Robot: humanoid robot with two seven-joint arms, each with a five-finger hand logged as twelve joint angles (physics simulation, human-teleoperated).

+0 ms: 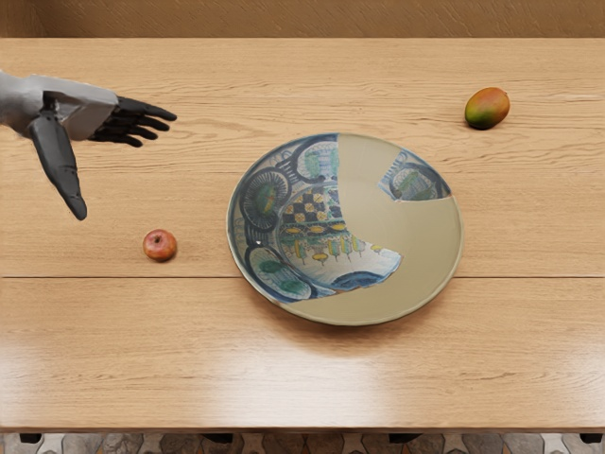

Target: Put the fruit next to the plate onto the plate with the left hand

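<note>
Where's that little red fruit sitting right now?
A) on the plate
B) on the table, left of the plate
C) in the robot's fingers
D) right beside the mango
B: the red fruit lies on the table left of the plate, apart from the left hand, whose spread fingers hold nothing.

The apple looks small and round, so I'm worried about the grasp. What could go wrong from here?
The left hand hovers open, apart from the apple; a clumsy touch could roll it along the table. The mango beyond the plate might be taken for the target.
</note>
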